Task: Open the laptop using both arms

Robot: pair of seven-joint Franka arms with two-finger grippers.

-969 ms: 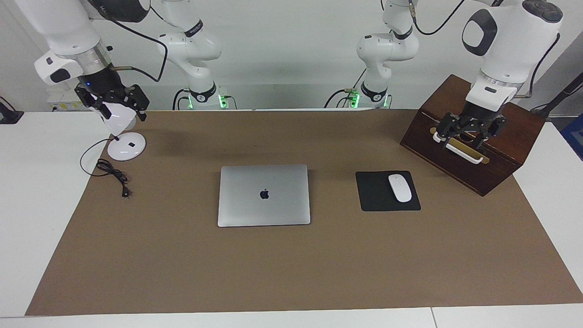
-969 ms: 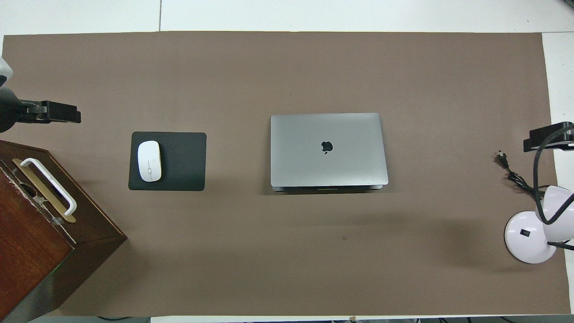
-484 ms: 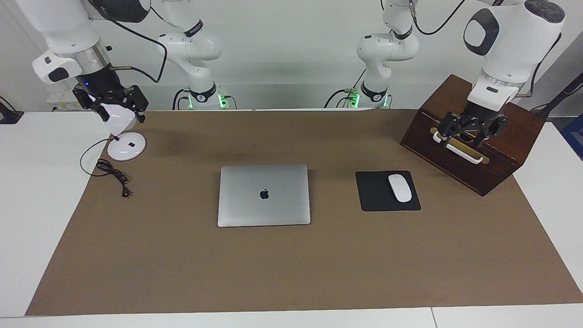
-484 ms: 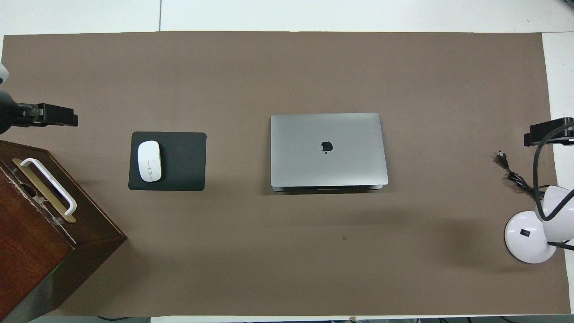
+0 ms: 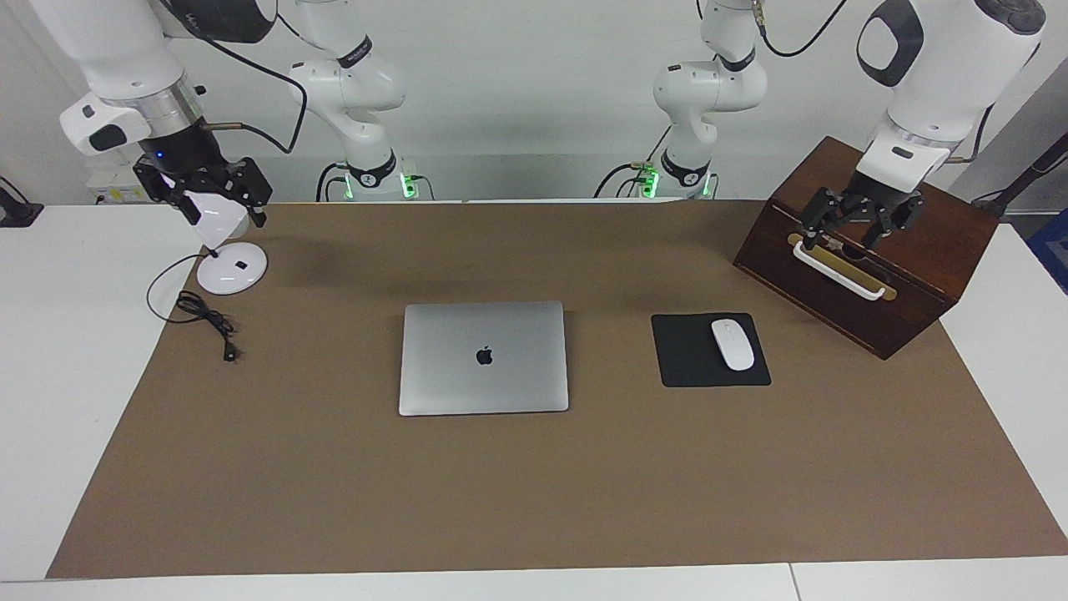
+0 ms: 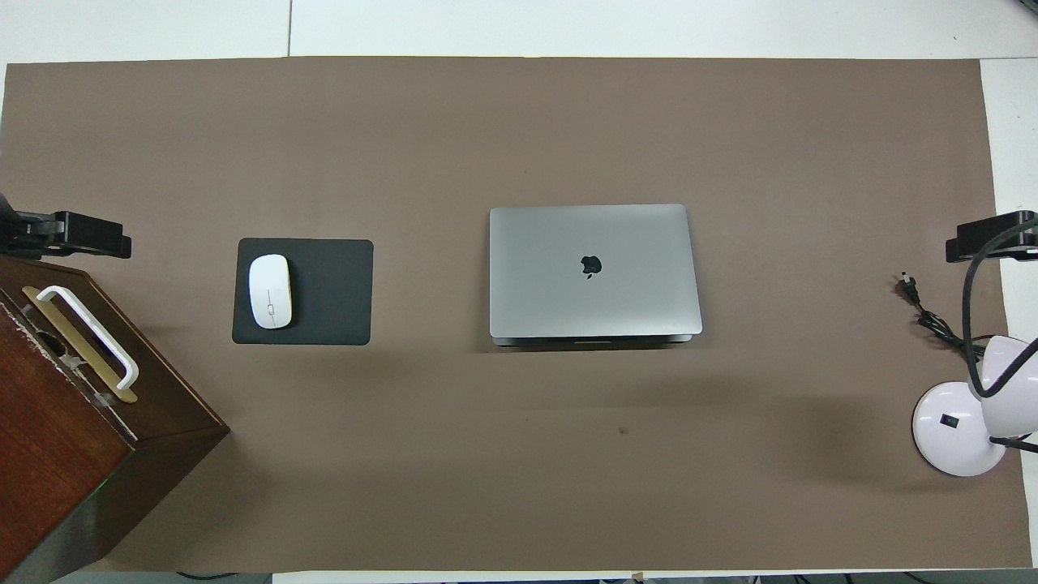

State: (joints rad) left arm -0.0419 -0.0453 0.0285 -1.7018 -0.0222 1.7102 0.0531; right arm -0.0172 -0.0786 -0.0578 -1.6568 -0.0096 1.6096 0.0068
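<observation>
The laptop lies shut and flat in the middle of the brown mat, with its dark logo up; it also shows in the overhead view. My left gripper hangs open and empty over the white handle of the wooden box, at the left arm's end of the table. Its tip shows at the overhead view's edge. My right gripper hangs open and empty over the white desk lamp, at the right arm's end. Both grippers are well apart from the laptop.
A white mouse lies on a black mousepad between the laptop and the dark wooden box. The lamp's black cable trails on the mat beside its base. The brown mat covers most of the white table.
My left gripper has drawn back a little toward the robots. My right gripper has shifted only slightly over the lamp. The laptop has not moved.
</observation>
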